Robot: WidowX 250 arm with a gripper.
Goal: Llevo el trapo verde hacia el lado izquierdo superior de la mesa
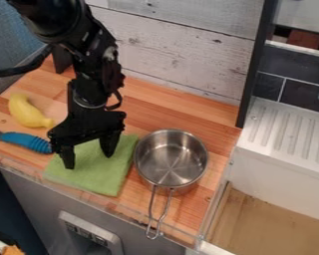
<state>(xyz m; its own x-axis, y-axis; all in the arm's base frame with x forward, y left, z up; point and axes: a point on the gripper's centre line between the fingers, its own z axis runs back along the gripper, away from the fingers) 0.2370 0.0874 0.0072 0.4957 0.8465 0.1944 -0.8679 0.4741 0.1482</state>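
The green cloth [95, 178] lies spread flat near the front edge of the worktop [195, 117], left of its middle, one corner pointing towards that edge. Above it hangs the black gripper [89, 159], its fingers [68, 157] well apart, one over the cloth's left part and the other over its back part. The tips are at or just above the fabric; whether they touch it cannot be told. No fold is pinched between them.

Just beside the cloth on the right stands a steel saucepan [171, 158], its wire handle [155, 214] reaching out over the front edge. On the left, the blue-handled utensil [26, 141] comes close to the cloth, and behind that lies a curved yellow toy [29, 112].

The gripper is placed for a grasp, but the carrying itself remains undone. What is left, by this view, is to close on the fabric, lift it, take it to the worktop's back left corner and let go. The yellow toy may be in the way there.
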